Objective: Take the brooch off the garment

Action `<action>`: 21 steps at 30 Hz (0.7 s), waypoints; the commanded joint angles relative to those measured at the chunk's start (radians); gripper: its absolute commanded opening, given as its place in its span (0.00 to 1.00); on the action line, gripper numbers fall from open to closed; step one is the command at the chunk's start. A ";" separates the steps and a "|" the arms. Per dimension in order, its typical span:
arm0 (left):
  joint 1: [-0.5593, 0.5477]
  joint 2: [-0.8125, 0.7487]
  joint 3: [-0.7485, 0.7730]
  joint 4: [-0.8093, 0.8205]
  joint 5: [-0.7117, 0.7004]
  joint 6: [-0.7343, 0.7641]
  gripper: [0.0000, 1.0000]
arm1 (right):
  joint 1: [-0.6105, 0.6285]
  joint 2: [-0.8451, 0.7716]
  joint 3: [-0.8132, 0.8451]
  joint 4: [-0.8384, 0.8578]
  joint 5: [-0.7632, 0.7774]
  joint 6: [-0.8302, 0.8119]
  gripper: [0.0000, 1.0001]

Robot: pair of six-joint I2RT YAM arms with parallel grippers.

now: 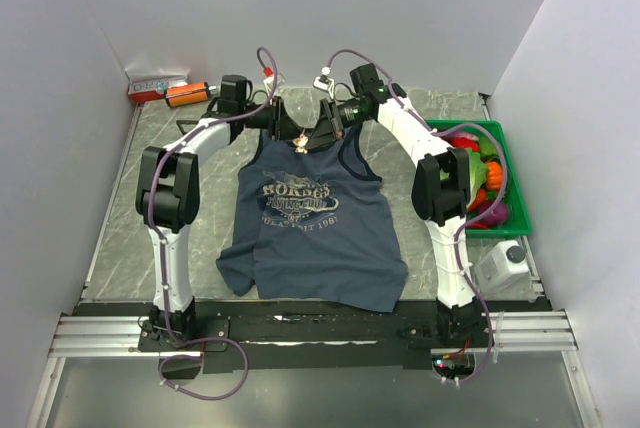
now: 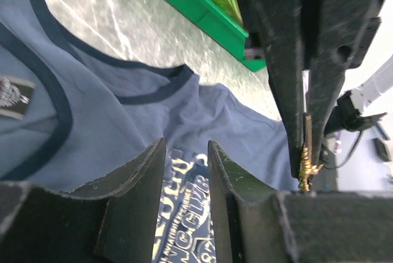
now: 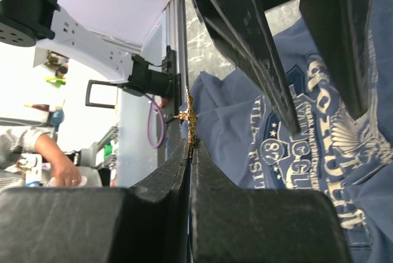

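The navy tank top, the garment [image 1: 320, 238], lies flat on the table with its printed chest facing up. My right gripper [image 1: 318, 136] hovers over the neckline, shut on the tiny gold brooch [image 1: 301, 144]. In the right wrist view the brooch [image 3: 191, 115] sticks out of the closed fingertips, held above the garment [image 3: 245, 109]. My left gripper [image 1: 283, 125] is open and empty just left of it. In the left wrist view its jaws [image 2: 186, 152] frame the print on the garment [image 2: 123, 115], and the brooch [image 2: 305, 166] shows in the other gripper's fingers at right.
A green bin [image 1: 505, 183] of colourful items stands at the right, also in the left wrist view [image 2: 202, 11]. An orange cylinder [image 1: 187, 95] and a small white-red box [image 1: 155, 83] sit at the back left. A white object [image 1: 503, 266] lies near the right front.
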 commanded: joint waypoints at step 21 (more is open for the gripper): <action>-0.016 -0.167 -0.052 0.181 0.020 -0.036 0.38 | -0.007 0.026 0.011 0.004 -0.003 0.038 0.00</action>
